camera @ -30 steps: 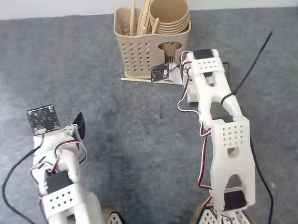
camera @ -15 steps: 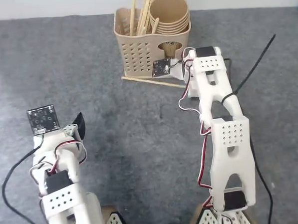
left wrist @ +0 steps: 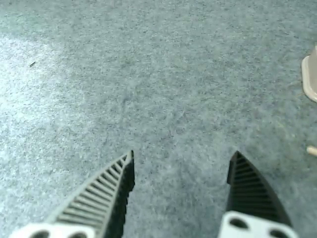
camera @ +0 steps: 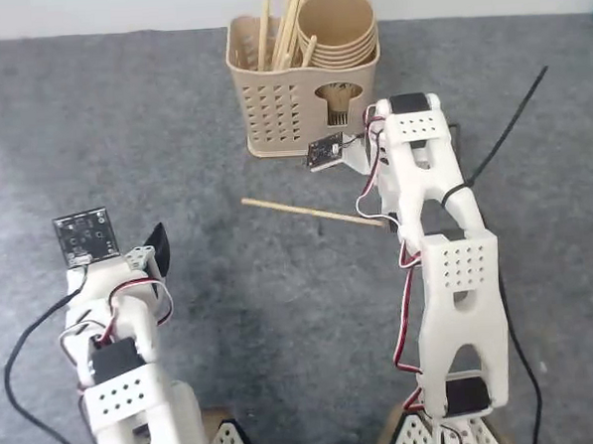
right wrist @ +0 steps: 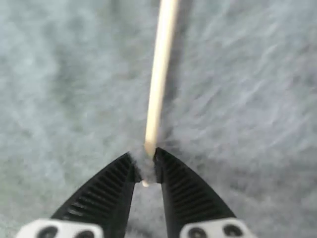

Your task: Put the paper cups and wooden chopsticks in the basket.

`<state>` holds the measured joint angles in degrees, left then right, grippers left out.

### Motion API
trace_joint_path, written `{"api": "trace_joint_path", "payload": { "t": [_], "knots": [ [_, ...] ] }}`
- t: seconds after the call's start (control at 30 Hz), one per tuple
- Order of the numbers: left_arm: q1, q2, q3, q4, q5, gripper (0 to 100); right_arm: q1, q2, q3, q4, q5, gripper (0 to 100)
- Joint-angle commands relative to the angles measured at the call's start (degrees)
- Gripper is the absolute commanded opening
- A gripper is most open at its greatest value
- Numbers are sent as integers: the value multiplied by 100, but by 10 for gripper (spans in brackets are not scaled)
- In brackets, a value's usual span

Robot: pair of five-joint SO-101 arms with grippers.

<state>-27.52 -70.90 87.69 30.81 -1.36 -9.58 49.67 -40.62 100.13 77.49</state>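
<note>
Pinching a wooden chopstick (right wrist: 159,74) by its end, the right gripper (right wrist: 145,157) sits near the basket (camera: 271,114); the left gripper (left wrist: 181,171) gapes wide over carpet (left wrist: 148,74).

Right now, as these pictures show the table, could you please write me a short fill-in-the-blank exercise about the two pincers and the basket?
1. The right pincer is ____ on one end of a wooden chopstick.
2. The left pincer holds nothing over the carpet; its jaws stand wide ____.
3. The stacked paper cups sit ____ the basket.

Missing words: shut; open; inside.
</note>
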Motion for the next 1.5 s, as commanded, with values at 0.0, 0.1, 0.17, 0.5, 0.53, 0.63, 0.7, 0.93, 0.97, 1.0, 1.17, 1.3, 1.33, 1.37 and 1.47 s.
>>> {"api": "trace_joint_path", "payload": {
  "t": [0.0,0.1,0.17,0.5,0.53,0.63,0.7,0.93,0.97,1.0,1.17,1.3,1.33,1.37,1.47],
  "knots": [
    [62,-97,-48,-149,-9,290,40,-866,132,268,141,9],
    [62,-97,-48,-149,-9,290,119,-1288,492,268,141,9],
    [62,-97,-48,-149,-9,290,136,-1657,888,277,141,9],
    [70,-97,-48,-158,-9,290,31,-5059,3569,31,97,9],
    [70,-97,-48,-158,-9,290,-13,-5358,3710,-75,-53,9],
    [70,-97,-48,-158,-9,290,-31,-6000,4141,-593,-378,9],
    [70,-97,-48,-158,-9,290,-22,-6202,4501,-989,-431,9],
    [62,-97,-48,-158,-9,290,171,-5771,5987,-2343,70,9],
    [62,-97,-48,-149,-9,290,215,-5631,6110,-2642,62,11],
    [62,-97,-48,-149,-9,290,277,-5473,6198,-2941,62,13],
    [62,-97,-48,-141,-9,290,611,-4629,6066,-3336,35,142],
    [62,-97,-48,-141,-9,290,576,-4180,5398,-2835,-440,284],
    [62,-97,-48,-141,-9,290,532,-4110,5222,-2747,-510,292],
    [62,-97,-48,-149,-9,290,479,-4057,5046,-2668,-554,291],
    [62,-97,-48,-149,-9,290,171,-3969,4659,-2492,-835,264]
  ]
}}
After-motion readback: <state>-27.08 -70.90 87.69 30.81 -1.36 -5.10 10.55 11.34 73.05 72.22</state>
